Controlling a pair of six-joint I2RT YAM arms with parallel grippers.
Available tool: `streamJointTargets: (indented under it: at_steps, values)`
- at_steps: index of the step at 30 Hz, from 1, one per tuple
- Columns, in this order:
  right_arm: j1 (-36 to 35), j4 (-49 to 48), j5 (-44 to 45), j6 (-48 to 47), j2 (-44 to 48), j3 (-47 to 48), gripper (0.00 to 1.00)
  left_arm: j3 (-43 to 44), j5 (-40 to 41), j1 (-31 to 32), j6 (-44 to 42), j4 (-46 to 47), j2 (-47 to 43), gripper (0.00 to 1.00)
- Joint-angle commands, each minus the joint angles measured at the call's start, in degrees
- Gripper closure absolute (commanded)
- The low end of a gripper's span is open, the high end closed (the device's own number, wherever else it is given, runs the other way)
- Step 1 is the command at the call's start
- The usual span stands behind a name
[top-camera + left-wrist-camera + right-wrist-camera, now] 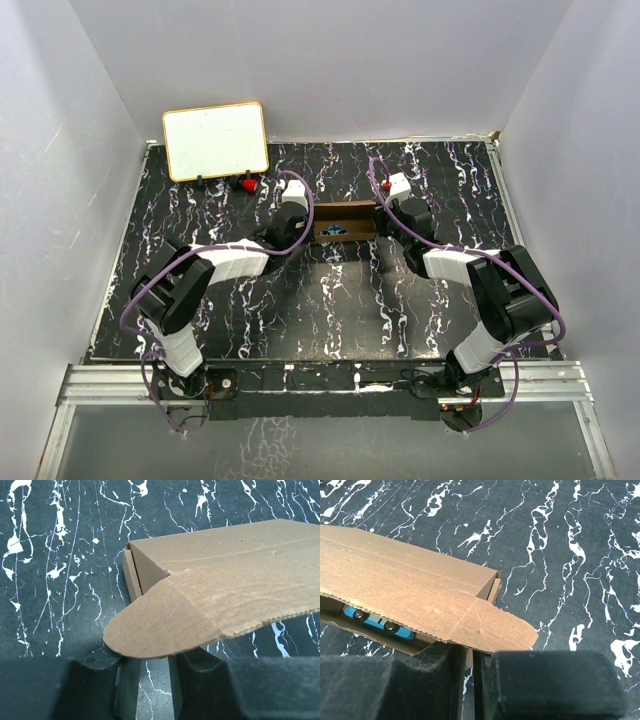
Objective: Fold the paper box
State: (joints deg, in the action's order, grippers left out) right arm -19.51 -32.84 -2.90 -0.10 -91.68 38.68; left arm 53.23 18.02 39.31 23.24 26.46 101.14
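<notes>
Seen from above, the brown paper box (345, 222) lay far-centre on the worktop (300, 300). Only the wrist views showed the left tool (155, 667) slightly parted beneath a rounded flap (160, 625). The right tool (472, 660) was closed, with a blue car shape (377, 621) inside the box.

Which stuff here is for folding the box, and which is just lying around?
For the job:
cardboard box
left gripper
right gripper

Just lying about:
white board
small red thing beside the board
blue car-like thing inside the box
</notes>
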Motion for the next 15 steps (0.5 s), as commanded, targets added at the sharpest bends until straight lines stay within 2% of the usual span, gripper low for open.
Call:
streamJointTargets:
  at_steps: [1,9,15]
  values:
    - [-0.3,-4.2,0.7,-0.7,2.0,-0.1,0.86,-0.7,-0.7,0.3,0.9,-0.8,-6.2,0.72]
    - [-0.4,-4.2,0.7,-0.6,1.9,0.0,0.86,-4.6,-2.9,0.3,0.0,-3.5,-13.6,0.55]
    - [-0.4,-4.1,0.4,-0.6,1.9,-0.1,0.85,-5.0,-11.0,-0.8,-7.5,-7.9,-23.8,0.47]
